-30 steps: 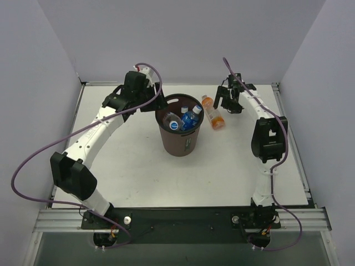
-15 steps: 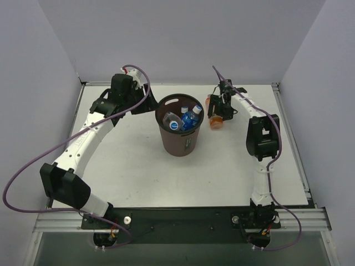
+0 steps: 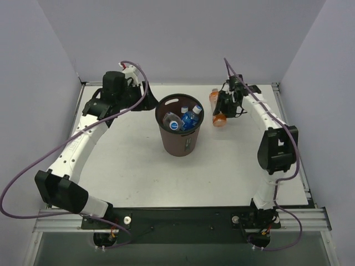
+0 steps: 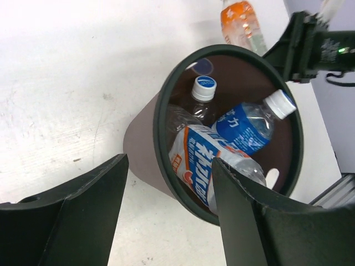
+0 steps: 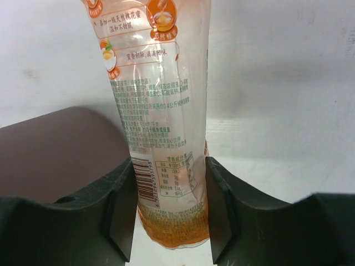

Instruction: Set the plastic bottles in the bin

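Bottle: orange bottle (image 3: 217,106) near the far edge of the table (image 3: 127,160), just right of the bin (image 3: 178,145); whether it has left the surface I cannot tell
Right grip: right gripper (image 5: 169,216) clenched on the orange bottle, fingers pressed to both sides close to one end
Left side: left gripper (image 4: 169,160) spread wide and empty, hovering by the bin
Bin: three bottles (image 4: 222,144) already inside, caps close to the rim
Slip risk: thin, smooth plastic held off-centre – it may pivot or squirt out on the lift
Knock risk: bin close alongside; a low swing could clip the rim and tip it
Drop risk: crowded pile – the last bottle may bounce out
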